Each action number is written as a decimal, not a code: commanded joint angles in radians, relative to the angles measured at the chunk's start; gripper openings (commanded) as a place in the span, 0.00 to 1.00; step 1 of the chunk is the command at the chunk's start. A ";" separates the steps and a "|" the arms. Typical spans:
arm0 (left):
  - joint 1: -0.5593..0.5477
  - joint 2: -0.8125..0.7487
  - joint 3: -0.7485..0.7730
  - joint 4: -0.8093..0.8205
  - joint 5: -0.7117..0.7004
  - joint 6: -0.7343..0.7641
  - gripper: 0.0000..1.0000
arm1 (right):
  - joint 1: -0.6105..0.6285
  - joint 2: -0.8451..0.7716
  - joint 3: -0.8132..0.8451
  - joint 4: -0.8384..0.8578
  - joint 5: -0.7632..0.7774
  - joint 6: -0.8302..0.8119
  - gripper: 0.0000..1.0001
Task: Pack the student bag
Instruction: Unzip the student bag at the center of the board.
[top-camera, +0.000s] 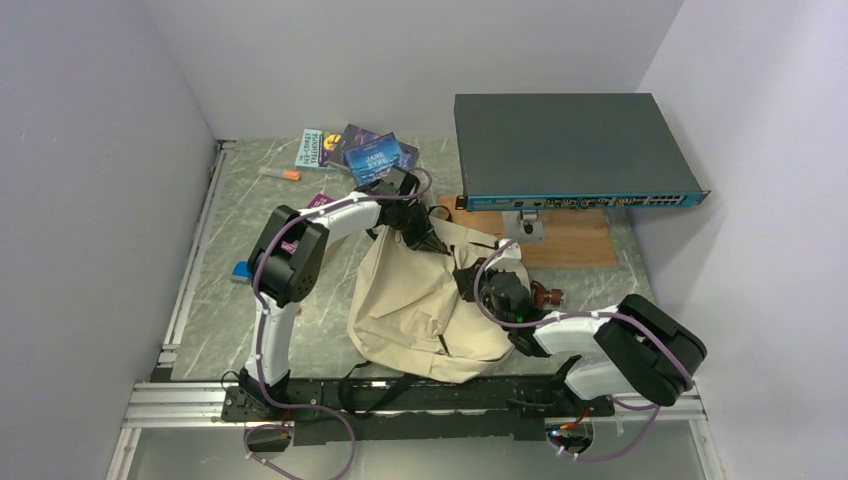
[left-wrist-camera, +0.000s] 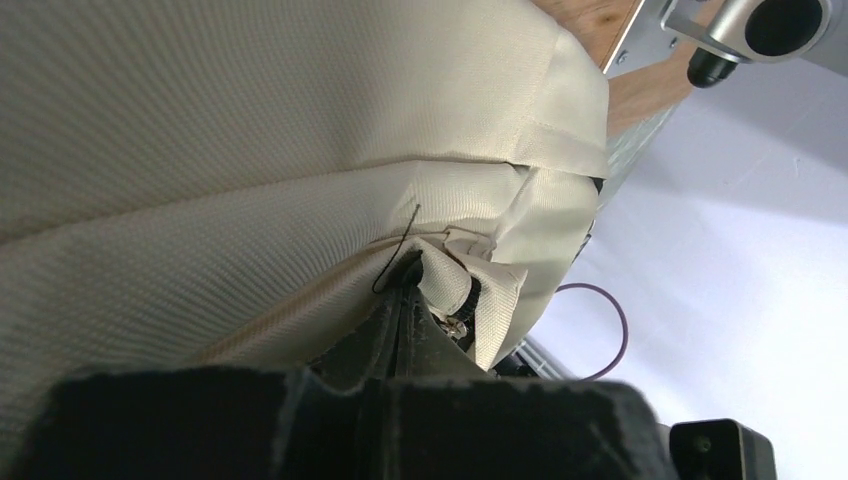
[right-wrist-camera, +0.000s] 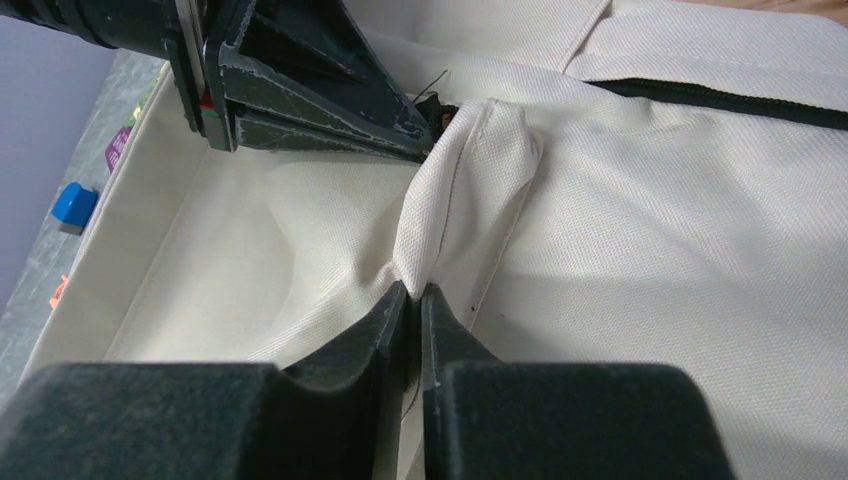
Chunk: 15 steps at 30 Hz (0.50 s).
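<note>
Fingers (right-wrist-camera: 370, 335) of my right gripper (right-wrist-camera: 415, 295) are pressed together on a raised fold of the student bag (top-camera: 420, 300). Left gripper (left-wrist-camera: 405, 280) is pinching cloth too, at a seam corner just beside that fold, tips nearly meeting mine. The bag lies slumped mid-worktop (top-camera: 215, 320) between the two arms, straps trailing toward the bases.

Risks, as I judge them: both holds are thin pinches on loose cloth, so pulling apart could slip one out. A hard pull could also strain the seam or drag the whole bag instead of opening it. The dark zip (right-wrist-camera: 720, 95) looks shut in the right wrist view, and I can't see any opening.

Around: paperback books (top-camera: 355, 150) and an orange marker (top-camera: 280, 174) at the far edge, a blue block (top-camera: 241, 270) by the left arm. A dark rack box (top-camera: 570, 145) on a wooden board (top-camera: 570, 240) is close behind the bag. The left arm sits between the bag and the books, and neither gripper is free to fetch them.
</note>
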 joint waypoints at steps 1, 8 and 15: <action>0.002 -0.070 -0.046 0.108 -0.003 0.035 0.00 | -0.003 -0.075 0.035 -0.007 0.014 0.011 0.15; -0.011 -0.158 -0.113 0.143 -0.027 0.078 0.00 | -0.073 -0.143 0.076 -0.143 -0.027 0.045 0.31; -0.035 -0.200 -0.146 0.160 -0.028 0.093 0.00 | -0.133 -0.133 0.101 -0.168 -0.083 0.039 0.35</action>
